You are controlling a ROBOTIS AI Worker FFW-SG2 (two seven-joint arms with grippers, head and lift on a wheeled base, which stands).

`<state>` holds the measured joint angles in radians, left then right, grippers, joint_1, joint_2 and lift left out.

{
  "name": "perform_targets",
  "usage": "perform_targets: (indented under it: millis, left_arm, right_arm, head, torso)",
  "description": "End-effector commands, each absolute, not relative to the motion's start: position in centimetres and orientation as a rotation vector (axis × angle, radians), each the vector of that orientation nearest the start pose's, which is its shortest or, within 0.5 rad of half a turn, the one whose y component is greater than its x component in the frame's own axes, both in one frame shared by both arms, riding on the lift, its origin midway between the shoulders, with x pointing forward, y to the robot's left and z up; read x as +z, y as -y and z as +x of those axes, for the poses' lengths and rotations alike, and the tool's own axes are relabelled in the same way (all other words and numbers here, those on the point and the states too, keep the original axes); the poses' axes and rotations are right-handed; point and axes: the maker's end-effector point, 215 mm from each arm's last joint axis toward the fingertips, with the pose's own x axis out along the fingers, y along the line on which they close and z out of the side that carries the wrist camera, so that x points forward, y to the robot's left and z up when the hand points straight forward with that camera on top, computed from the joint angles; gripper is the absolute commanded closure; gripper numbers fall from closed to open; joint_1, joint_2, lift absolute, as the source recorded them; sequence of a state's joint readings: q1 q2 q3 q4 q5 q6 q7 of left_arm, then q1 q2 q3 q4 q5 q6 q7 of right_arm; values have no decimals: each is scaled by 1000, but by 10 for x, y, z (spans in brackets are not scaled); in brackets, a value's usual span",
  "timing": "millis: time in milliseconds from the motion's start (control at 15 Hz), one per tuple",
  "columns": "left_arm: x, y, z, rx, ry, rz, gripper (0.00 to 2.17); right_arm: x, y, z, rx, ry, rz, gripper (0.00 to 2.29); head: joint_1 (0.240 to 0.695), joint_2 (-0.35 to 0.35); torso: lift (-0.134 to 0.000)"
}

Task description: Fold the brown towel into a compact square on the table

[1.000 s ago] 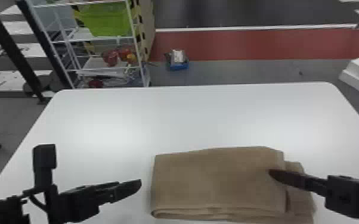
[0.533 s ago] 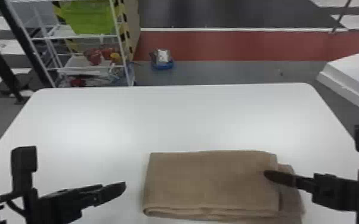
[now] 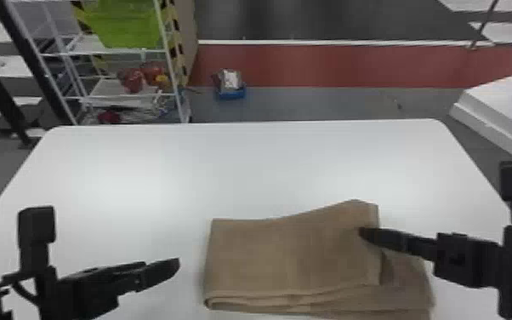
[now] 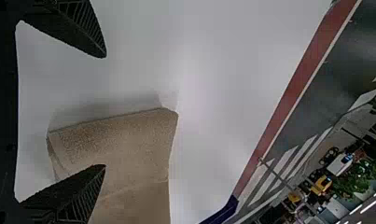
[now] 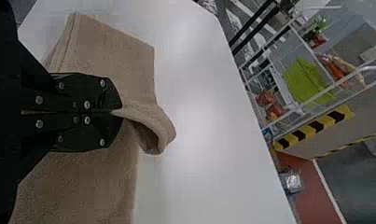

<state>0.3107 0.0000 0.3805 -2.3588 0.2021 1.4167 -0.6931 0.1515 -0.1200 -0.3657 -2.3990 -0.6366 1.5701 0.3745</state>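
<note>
**The right gripper (image 5: 116, 112) pinches the brown towel (image 3: 293, 255) near its right end**

The right gripper is closed on a fold of the towel's upper layer, near the far right corner, with its arm reaching in from the right. From that pinch, most of the towel extends leftward, its long axis running left to right across the white counter (image 3: 246, 170). A lower layer (image 3: 408, 276) juts out past the upper one on the right, so the stack is uneven there. The left gripper (image 4: 105, 111), its fingers spread and empty, is just beside the towel's left end (its height over the counter I cannot judge).

The right gripper is plainly the nearer to that uneven end. A square would seem to call for shortening the long axis, likely by bringing the right end leftward. Lifting only the upper layer could leave the lower one behind, so the pinch's depth matters.
</note>
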Motion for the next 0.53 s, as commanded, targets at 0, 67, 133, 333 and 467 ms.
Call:
perform_targets:
  millis: [0,67,133,333,467]
  left_arm:
    - [-404,-217,364,-420,-790,-481,36]
    - [-403,-217,364,-421,-787,-482,36]
    - [-402,-217,364,-422,-788,-479,36]
    - [-402,-214,364,-428,-788,-479,36]
    - [-403,-213,363,-429,-791,-480,36]
  right_arm:
    - [-301,185,391,558,-673,402,1420]
    - [-291,200,400,530,-643,395,1420]
    - [-285,211,407,510,-625,398,1420]
    - [-315,231,408,458,-685,436,1420]
    - [-330,229,400,469,-721,467,1420]
  head:
    - [695,55]
    - [695,61]
    - [695,53]
    - [695,14]
    - [695,-15]
  torso:
    - [-123]
    - [-123]
    - [-123]
    - [-123]
    - [-123]
